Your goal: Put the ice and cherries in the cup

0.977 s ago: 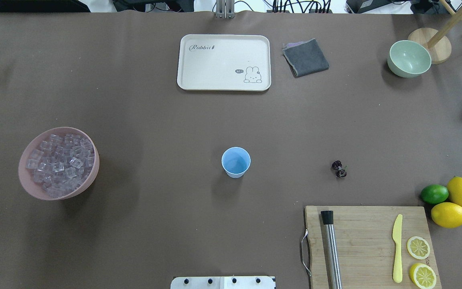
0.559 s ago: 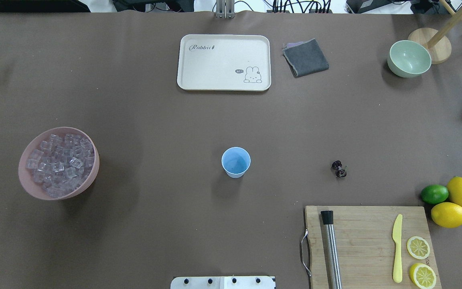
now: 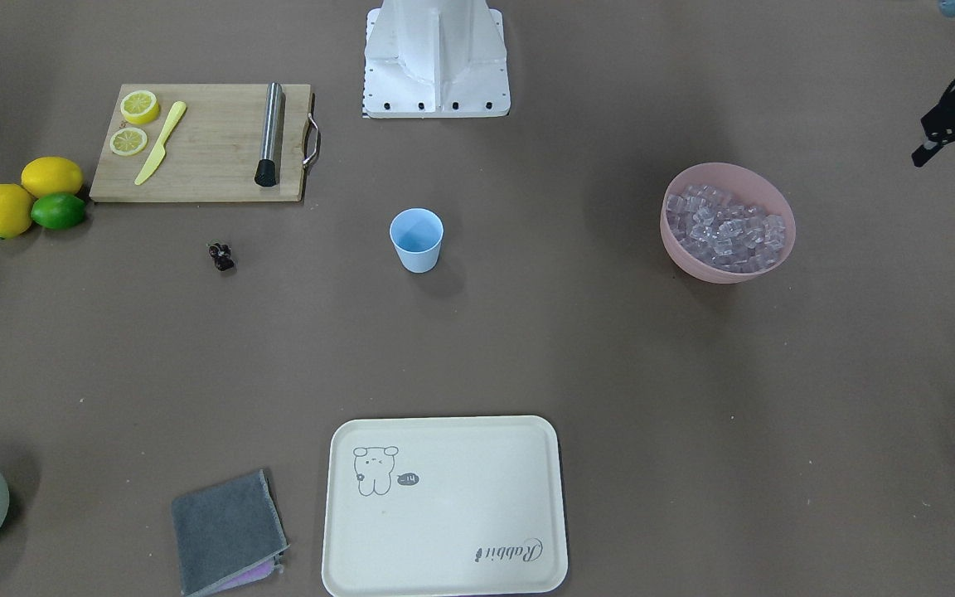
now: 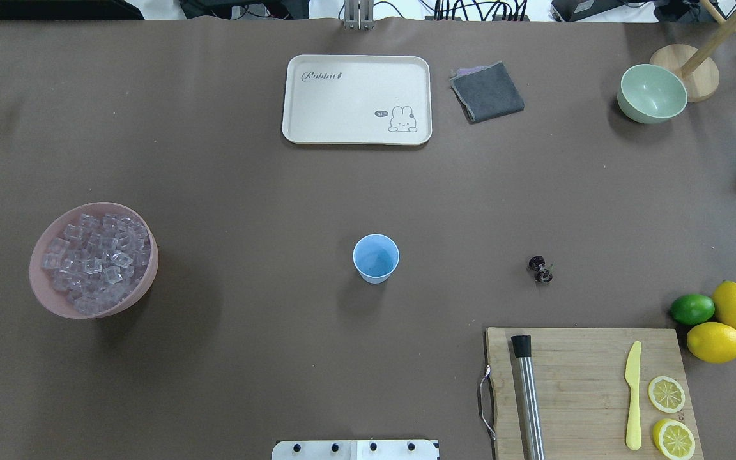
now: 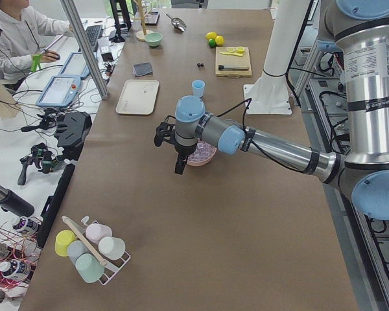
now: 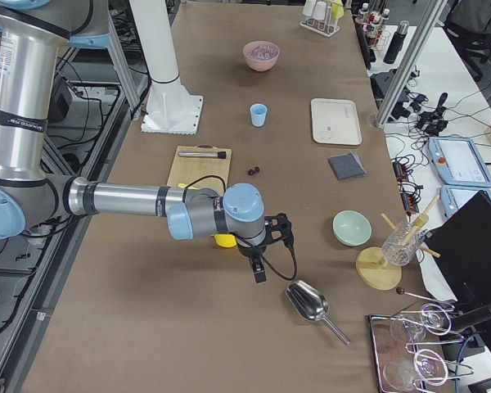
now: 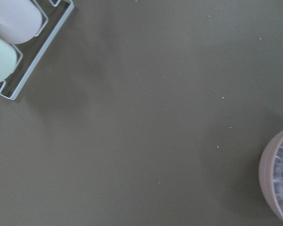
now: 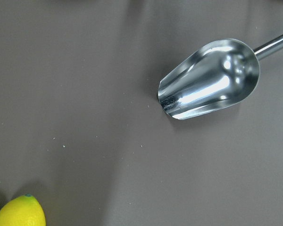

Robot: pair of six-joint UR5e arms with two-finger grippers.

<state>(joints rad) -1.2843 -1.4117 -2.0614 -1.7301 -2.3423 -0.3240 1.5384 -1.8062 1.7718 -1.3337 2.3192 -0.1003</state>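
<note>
The light-blue cup (image 4: 375, 257) stands upright mid-table with nothing visible inside it. Ice (image 4: 95, 262) fills a pink bowl (image 4: 39, 284) far to the cup's left. The cherries (image 4: 540, 269) lie on the table to the cup's right, beyond the cutting board's far edge. In the exterior left view my left gripper (image 5: 170, 144) hovers beside the pink bowl (image 5: 202, 154); its dark edge shows in the front-facing view (image 3: 954, 124), and it is open. My right gripper (image 6: 270, 244) hangs near a metal scoop (image 6: 309, 301); it is open.
A wooden cutting board (image 4: 572, 383) carries a steel muddler (image 4: 528, 396), a yellow knife and lemon halves. Lemons and a lime (image 4: 692, 308) sit beside it. At the back are a cream tray (image 4: 317, 102), a grey cloth (image 4: 487, 91) and a green bowl (image 4: 652, 93).
</note>
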